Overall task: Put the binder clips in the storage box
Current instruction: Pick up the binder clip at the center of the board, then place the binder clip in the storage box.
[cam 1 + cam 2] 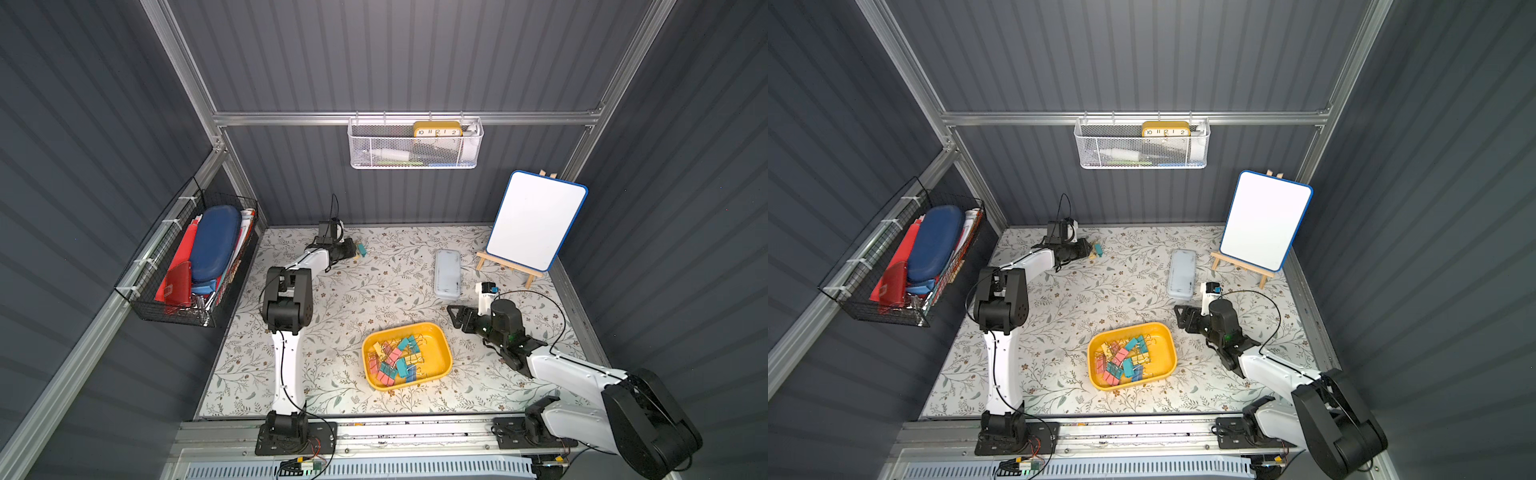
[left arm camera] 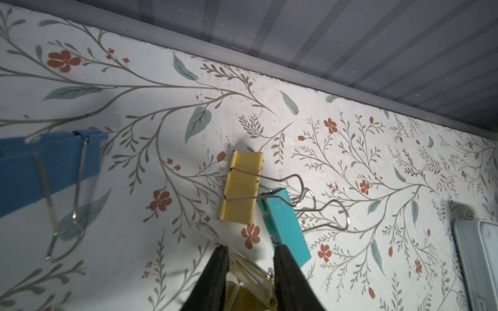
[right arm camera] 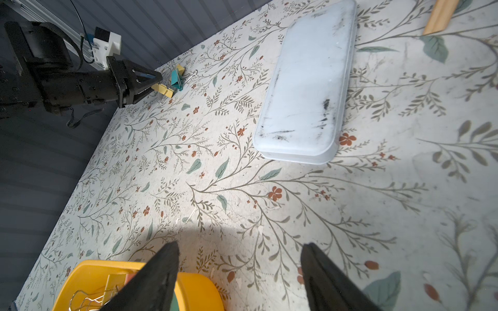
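Note:
The yellow storage box (image 1: pixel 441 337) sits near the table's front middle, with several pink, teal, blue and yellow binder clips (image 1: pixel 397 359) piled inside. At the back left, my left gripper (image 2: pixel 252 250) is shut on a yellow binder clip (image 2: pixel 242 290), low over the table. Loose on the table just past it lie another yellow clip (image 2: pixel 244 188), a teal clip (image 2: pixel 283 223) and a blue clip (image 2: pixel 48 167). My right gripper (image 3: pixel 241 246) hangs open and empty just right of the storage box (image 3: pixel 199 288).
A translucent grey-white lid (image 1: pixel 447 274) lies at the back right. To the right of it a whiteboard on a wooden easel (image 1: pixel 536 220) stands. The back wall runs close behind the left gripper (image 1: pixel 355 251). A white mesh basket (image 1: pixel 415 145) and a black wire basket (image 1: pixel 187 257) hang on the walls.

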Robot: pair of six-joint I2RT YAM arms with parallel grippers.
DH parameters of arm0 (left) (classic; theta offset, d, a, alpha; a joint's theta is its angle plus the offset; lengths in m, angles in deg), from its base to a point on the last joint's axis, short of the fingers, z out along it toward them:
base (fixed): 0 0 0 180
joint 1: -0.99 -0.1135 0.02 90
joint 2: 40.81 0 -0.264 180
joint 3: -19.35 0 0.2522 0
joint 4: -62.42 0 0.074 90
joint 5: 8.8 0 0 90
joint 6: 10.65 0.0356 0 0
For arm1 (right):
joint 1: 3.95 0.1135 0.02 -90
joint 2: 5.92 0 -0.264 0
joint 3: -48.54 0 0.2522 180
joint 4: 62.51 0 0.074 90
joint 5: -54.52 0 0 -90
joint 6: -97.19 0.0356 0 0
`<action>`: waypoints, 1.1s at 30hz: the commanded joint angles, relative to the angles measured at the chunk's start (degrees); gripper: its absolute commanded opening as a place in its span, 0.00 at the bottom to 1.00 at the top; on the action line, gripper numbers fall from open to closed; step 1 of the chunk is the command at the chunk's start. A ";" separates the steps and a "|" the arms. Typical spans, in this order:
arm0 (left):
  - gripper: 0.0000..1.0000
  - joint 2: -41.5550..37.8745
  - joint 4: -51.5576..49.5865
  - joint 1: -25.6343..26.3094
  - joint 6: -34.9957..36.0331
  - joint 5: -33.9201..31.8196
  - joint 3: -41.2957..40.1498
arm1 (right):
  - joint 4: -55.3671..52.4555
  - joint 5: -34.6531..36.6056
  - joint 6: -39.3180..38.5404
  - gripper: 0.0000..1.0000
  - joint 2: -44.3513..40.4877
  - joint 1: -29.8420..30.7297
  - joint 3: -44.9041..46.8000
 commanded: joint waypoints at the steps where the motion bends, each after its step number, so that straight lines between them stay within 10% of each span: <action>1: 0.24 -0.03 0.65 -0.30 0.96 1.16 -0.08 | 0.33 0.32 -0.29 0.76 -0.19 -0.13 -0.78; 15: 0.16 -21.23 5.67 2.70 -3.33 8.94 -13.56 | 9.38 -11.16 -1.71 0.76 -1.69 -0.13 1.67; 24: 0.14 -43.30 6.88 16.19 -8.68 10.30 -25.11 | 11.69 -9.81 0.61 0.76 2.88 -0.22 1.60; 33: 0.13 -57.19 1.74 36.79 -14.58 -6.02 -34.27 | 8.41 -2.70 0.77 0.76 2.38 -0.48 1.64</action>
